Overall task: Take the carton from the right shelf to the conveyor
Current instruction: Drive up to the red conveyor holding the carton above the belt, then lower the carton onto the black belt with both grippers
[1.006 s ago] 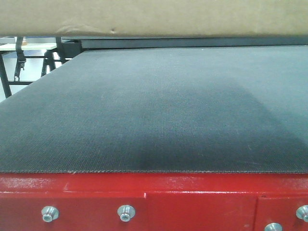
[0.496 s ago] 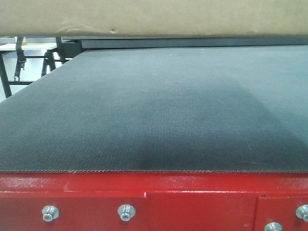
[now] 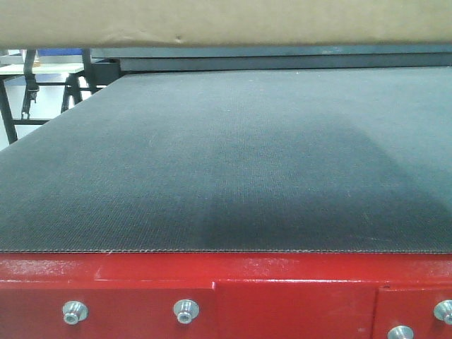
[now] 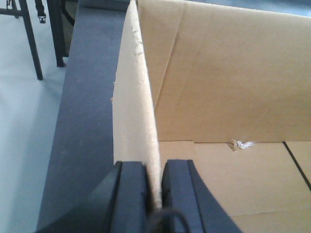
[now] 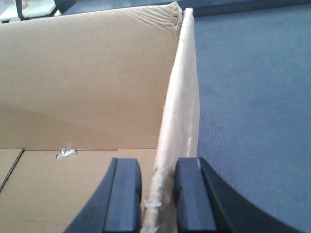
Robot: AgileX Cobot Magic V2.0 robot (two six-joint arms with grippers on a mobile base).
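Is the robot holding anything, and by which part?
Yes, an open cardboard box: the left tool pinches the top edge of its left wall, the right tool its right wall.

Soft shadow across conveyor (image 3: 233, 169), slight blur

We see a pale, smooth floor (image 4: 24, 145) under soft, even light. Thin black metal legs (image 4: 29, 43) stand on it, with a dark strap (image 4: 43, 14) hanging beside them. In the front view we find a black tubular frame (image 3: 8, 116), a pale tabletop (image 3: 18, 68) behind it, and a blue patch (image 3: 60, 51) too small to identify.
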